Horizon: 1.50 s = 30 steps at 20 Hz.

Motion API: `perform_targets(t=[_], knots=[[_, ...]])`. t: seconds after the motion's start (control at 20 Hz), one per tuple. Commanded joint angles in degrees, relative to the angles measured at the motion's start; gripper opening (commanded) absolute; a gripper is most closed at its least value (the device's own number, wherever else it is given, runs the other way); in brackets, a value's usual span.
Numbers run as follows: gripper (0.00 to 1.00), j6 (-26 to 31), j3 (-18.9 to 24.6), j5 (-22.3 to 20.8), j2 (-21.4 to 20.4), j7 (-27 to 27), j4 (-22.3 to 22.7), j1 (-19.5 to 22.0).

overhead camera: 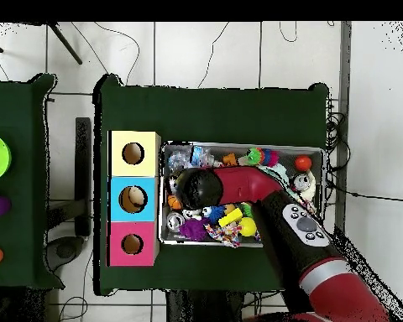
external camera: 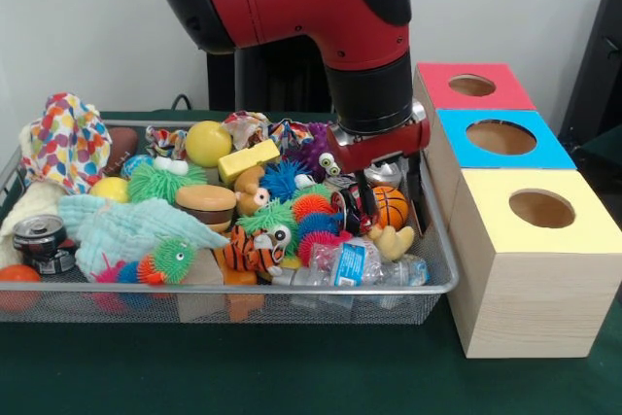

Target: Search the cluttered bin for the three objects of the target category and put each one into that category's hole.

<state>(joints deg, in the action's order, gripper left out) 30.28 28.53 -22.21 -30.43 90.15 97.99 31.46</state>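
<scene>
Presently catalogued, with the wire mesh bin [external camera: 442,284] as landmark:

- Gripper [external camera: 362,203]: lowered into the bin's end nearest the boxes, fingers reaching down around the mini basketball; whether they press on it cannot be told.
- Mini basketball [external camera: 390,207]: between the gripper's fingers.
- Crushed water bottle [external camera: 367,265]: along the bin's front rim, below the basketball.
- Tiger plush [external camera: 248,250]: front centre, beside the bottle.
- Toy hamburger [external camera: 206,205]: middle of the bin.
- Yellow ball [external camera: 208,142]: back of the bin.
- Black soda can [external camera: 39,241]: far end from the boxes.
- Polka-dot cloth [external camera: 64,141]: far back corner.
- Three wooden boxes touching the bin's end, each with a round hole: yellow-topped box [external camera: 539,209] nearest the front, blue-topped box [external camera: 501,137] in the middle, red-topped box [external camera: 472,86] at the back.
</scene>
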Motion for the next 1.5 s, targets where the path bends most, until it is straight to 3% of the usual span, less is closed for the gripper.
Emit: perform_targets(t=[0.05,0.65,1.5], knots=[[1.00,-4.77,0.05,-1.02,1.19,4.64,0.46,-0.41],[1.00,-4.77,-1.15,-1.77,0.82,3.35,-2.37,-1.48],[1.00,-7.71,-3.23,-4.32,-0.40,2.03,-2.46,-2.17]])
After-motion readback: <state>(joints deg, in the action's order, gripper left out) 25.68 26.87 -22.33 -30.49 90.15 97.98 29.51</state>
